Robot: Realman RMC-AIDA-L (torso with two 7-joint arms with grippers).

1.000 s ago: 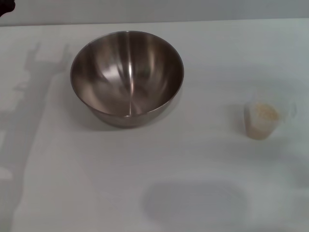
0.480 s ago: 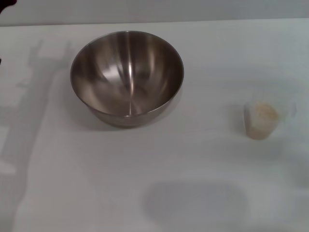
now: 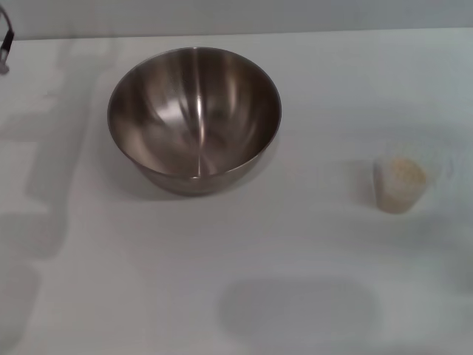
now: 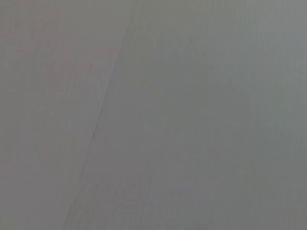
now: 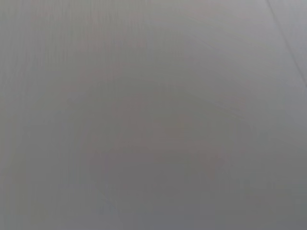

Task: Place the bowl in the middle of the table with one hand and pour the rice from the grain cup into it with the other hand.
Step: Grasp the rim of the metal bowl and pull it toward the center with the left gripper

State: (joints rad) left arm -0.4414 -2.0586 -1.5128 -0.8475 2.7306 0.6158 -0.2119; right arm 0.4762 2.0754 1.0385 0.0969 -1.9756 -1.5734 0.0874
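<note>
Shifting at the far-left edge of the head view: dark blob at the top corner giving way to a thin curved metal-and-dark sliver [image 3: 4,41], likely part of the left arm; arm shadows on the table [image 3: 310,244] also sliding and fading on the left side. Nothing else changing — bowl and cup sitting exactly as before.

Going near to far: bare tabletop with a soft rounded shadow up front; grain cup [image 3: 400,184] standing upright on the right, well apart from the bowl, holding rice [image 3: 405,172], untouched. Stainless-steel mixing bowl [image 3: 194,118] sitting upright and empty, left of centre and farther back, ungrasped.

Showing only blank grey surface in both wrist views. Left gripper: barely in view if at all, cannot tell finger state. Right gripper: not appearing in any view.

Reading this as the approach phase: left arm probably starting toward the bowl. Bowl move and pour both pending.
</note>
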